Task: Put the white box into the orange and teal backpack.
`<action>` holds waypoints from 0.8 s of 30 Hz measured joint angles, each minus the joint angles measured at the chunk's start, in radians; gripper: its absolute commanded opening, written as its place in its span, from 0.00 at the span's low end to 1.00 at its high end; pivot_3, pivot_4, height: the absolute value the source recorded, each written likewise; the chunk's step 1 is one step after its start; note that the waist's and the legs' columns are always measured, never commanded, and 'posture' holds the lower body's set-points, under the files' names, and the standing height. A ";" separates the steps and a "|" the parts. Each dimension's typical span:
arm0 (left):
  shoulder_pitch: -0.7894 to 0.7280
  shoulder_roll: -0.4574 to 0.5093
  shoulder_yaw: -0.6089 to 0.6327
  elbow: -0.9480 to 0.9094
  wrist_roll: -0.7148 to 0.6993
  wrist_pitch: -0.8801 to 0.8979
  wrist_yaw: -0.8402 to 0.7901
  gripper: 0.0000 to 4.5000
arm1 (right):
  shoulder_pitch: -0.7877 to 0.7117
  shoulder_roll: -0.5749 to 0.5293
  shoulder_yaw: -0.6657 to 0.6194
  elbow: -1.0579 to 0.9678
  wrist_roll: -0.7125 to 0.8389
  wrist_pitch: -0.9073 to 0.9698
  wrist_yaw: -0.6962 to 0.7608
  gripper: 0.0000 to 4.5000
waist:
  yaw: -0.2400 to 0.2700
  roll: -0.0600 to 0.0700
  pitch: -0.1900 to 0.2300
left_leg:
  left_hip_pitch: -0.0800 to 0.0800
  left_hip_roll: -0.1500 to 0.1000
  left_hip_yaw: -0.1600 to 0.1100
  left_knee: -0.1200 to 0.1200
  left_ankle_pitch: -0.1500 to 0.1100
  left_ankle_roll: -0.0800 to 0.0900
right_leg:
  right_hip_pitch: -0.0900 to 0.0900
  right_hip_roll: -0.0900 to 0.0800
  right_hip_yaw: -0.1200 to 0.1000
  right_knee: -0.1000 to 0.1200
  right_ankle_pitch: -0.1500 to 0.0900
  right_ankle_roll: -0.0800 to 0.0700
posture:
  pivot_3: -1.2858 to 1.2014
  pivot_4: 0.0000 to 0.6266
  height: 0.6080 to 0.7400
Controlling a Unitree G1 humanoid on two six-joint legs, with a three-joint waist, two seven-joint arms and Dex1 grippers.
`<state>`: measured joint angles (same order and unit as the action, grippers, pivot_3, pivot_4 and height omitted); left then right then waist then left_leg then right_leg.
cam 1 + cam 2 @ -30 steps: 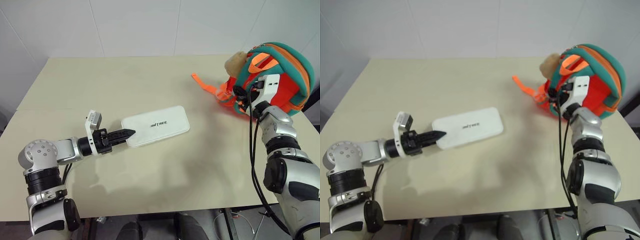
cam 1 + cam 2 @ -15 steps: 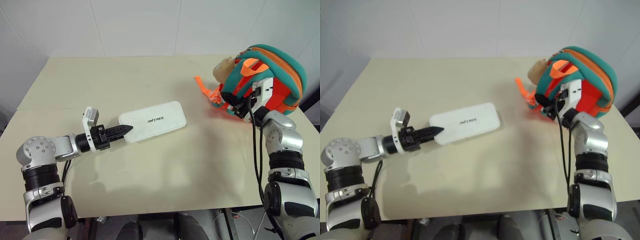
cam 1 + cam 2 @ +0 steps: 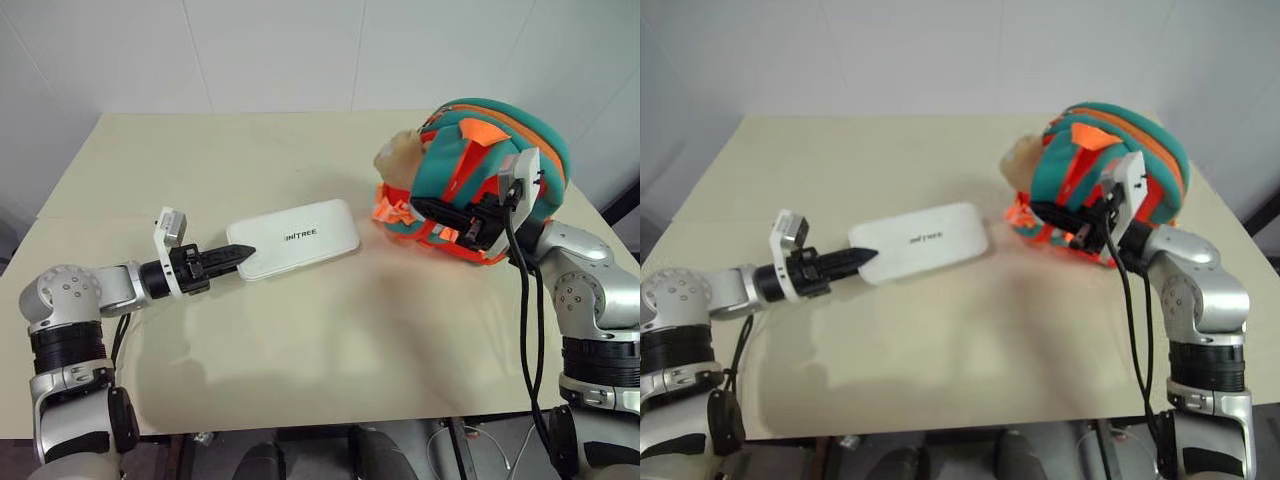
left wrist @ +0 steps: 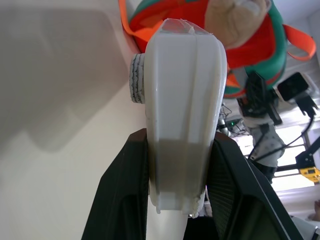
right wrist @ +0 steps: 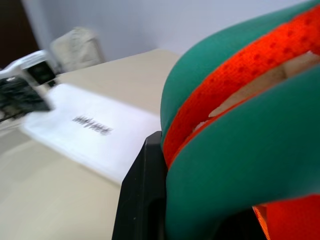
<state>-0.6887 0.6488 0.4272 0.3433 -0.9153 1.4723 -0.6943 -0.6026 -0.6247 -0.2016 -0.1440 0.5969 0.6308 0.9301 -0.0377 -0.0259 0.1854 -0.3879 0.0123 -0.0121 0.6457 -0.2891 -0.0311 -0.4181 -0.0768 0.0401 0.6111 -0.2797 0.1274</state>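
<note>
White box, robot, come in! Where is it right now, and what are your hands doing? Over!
Left gripper clamped on white box, on the table. Right gripper gripping orange and teal backpack, beside the box. Nothing between them.

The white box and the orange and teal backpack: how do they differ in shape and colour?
The white box is flat, rigid and plain white with small dark lettering; the orange and teal backpack is rounded, soft and brightly coloured. The box is low; the backpack bulges high. Each is gripped by one arm's jaws, above the same table.
</note>
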 measured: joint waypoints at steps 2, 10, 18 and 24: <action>-0.007 0.053 -0.003 0.037 0.019 -0.030 -0.022 0.27 | 0.001 -0.040 -0.002 -0.078 0.055 0.054 0.008 0.14 | 0.004 0.000 0.000 | -0.002 0.000 0.000 -0.001 0.000 0.000 | -0.003 0.000 0.000 0.000 0.000 0.000 | 0.52 0.24 1.00; -0.027 0.152 -0.044 0.145 0.072 -0.111 -0.118 0.27 | 0.040 -0.144 -0.038 -0.270 0.276 0.173 0.051 0.14 | 0.017 0.000 0.000 | -0.011 -0.002 0.001 0.002 0.000 0.000 | -0.009 -0.003 -0.002 0.000 0.000 0.000 | 0.52 0.24 1.00; -0.086 0.190 -0.120 0.232 0.141 -0.180 -0.216 0.27 | 0.031 -0.271 -0.060 -0.329 0.448 0.241 0.106 0.14 | 0.019 0.000 0.000 | -0.013 -0.001 0.002 0.003 -0.002 0.004 | -0.011 -0.002 -0.005 -0.001 0.000 0.000 | 0.52 0.24 1.00; -0.120 0.195 -0.160 0.297 0.187 -0.222 -0.267 0.27 | 0.112 -0.336 -0.085 -0.328 0.451 0.216 0.227 0.14 | 0.022 0.000 0.000 | -0.014 -0.001 0.009 0.005 -0.002 0.006 | -0.011 -0.001 -0.006 0.000 0.000 0.000 | 0.52 0.24 1.00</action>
<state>-0.8090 0.8436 0.2667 0.6399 -0.7278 1.2506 -0.9616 -0.4910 -0.9612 -0.2868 -0.4724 1.0476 0.8465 1.1574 -0.0159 -0.0262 0.1853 -0.4021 0.0115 -0.0035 0.6506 -0.2916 -0.0252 -0.4288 -0.0783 0.0342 0.6111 -0.2798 0.1273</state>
